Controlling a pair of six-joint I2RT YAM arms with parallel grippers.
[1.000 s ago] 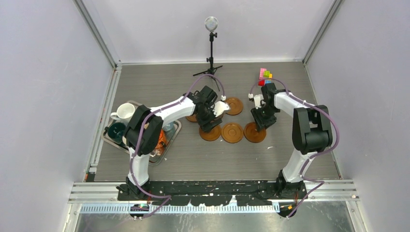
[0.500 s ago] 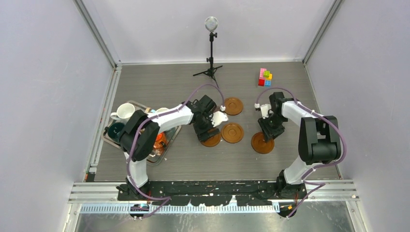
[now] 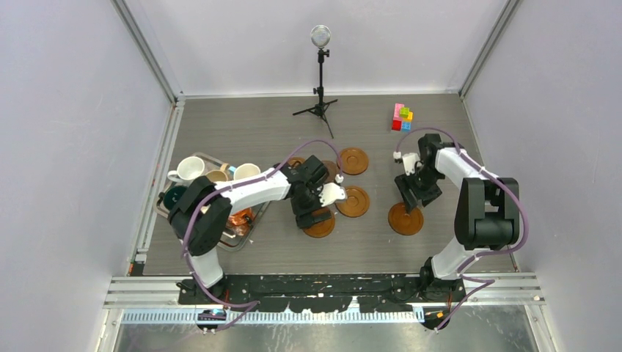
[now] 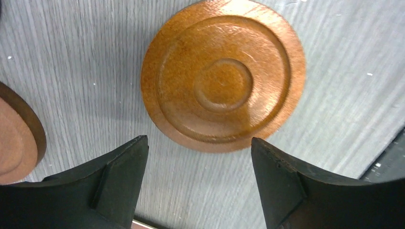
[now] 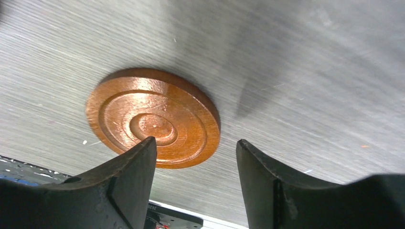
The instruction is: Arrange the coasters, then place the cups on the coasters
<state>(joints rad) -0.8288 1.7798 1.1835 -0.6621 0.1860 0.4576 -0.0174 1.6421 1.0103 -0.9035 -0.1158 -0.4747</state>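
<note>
Left claw [image 4: 198, 143]: jaws spread wide, nothing between them. It hangs just above the near-left coaster [image 4: 223, 81], which lies flat on the table [image 4: 71, 57], clear of both fingers. The rim of another coaster [image 4: 16, 136] shows at the left of that wrist view; we cannot tell which one it is.

Right claw [image 5: 196, 142]: jaws apart too, gripping nothing. The right coaster [image 5: 153, 124] lies flat on the table beneath it, well apart from the rest.

From above we note a middle coaster [image 3: 353, 201] just beside the near-left one and a far coaster [image 3: 353, 160] behind that. Two more discs are partly hidden by the left arm.

The cups [image 3: 187, 170] cluster at the table's left, on and beside the metal tray [image 3: 233, 242]. None is on a coaster yet.
</note>
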